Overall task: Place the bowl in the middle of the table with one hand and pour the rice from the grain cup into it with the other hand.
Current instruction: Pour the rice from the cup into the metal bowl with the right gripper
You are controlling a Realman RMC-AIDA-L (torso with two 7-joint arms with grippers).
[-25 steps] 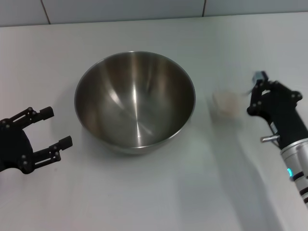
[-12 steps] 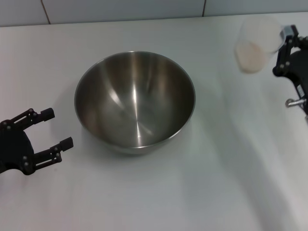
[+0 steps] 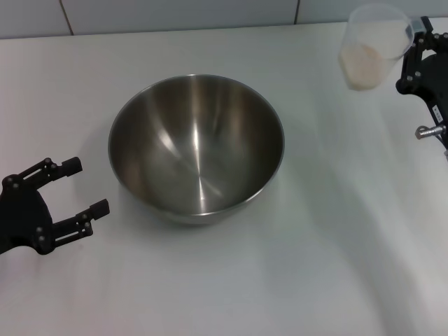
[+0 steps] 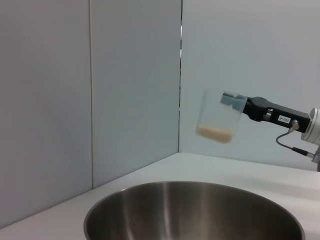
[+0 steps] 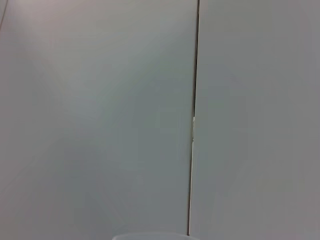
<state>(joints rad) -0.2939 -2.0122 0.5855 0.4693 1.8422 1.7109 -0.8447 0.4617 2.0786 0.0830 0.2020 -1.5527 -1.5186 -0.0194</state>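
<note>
The steel bowl stands upright in the middle of the white table; its rim also shows in the left wrist view. My left gripper is open and empty, low at the left, a short way from the bowl. My right gripper is shut on the clear grain cup and holds it upright, high in the air at the far right, away from the bowl. Pale rice lies in the cup's bottom. The left wrist view shows the cup held well above the bowl.
A grey panelled wall with dark seams runs behind the table. The right wrist view shows only this wall and the cup's rim at its lower edge.
My right gripper lifted the grain cup off the table and raised it up and back; in the last half second it rose only slightly. The left gripper and bowl stayed still.
</note>
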